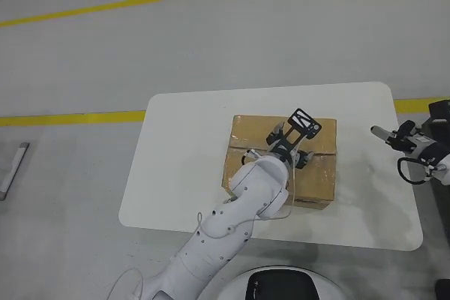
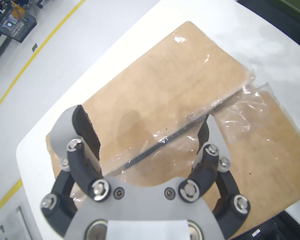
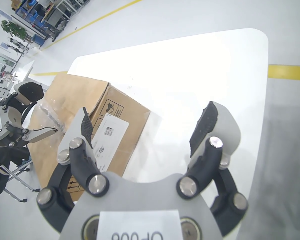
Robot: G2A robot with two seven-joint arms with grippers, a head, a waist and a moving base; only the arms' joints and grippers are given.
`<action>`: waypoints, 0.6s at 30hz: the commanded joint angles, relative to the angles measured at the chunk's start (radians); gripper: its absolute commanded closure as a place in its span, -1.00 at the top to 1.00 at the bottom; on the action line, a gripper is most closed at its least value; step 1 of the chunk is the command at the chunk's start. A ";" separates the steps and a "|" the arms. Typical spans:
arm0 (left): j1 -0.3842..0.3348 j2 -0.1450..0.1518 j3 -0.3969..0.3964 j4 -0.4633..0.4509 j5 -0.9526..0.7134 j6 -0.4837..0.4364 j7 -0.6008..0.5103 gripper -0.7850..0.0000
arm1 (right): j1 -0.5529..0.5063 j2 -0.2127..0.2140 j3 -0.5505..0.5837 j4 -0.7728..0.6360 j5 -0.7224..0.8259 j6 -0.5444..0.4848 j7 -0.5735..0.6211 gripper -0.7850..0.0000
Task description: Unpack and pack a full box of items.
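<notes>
Box, a shut cardboard carton with clear tape along its top seam, sits in the middle of the white bench. Left tool hangs just over the lid, fingers spread apart, one tip at the seam. Right tool, fingers likewise apart and holding nothing, is over the bench's right side, apart from the box.

Seen from above, the white left arm is covering the lower-left part of the brown cardboard box, whose taped flaps are hiding its contents. The right arm is running off the right edge; print on the white label is too small to read.
</notes>
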 commanded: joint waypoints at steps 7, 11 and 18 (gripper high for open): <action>-0.015 -0.031 0.040 0.022 -0.017 0.028 0.018 1.00 | -0.026 0.007 0.032 0.006 0.016 -0.024 0.008 1.00; -0.011 -0.035 0.022 0.011 0.000 0.050 0.003 1.00 | -0.026 0.009 0.034 0.004 0.031 -0.036 0.010 1.00; 0.055 -0.008 -0.106 -0.090 0.087 0.079 -0.076 1.00 | -0.004 0.007 0.004 -0.024 0.047 -0.038 -0.033 -1.00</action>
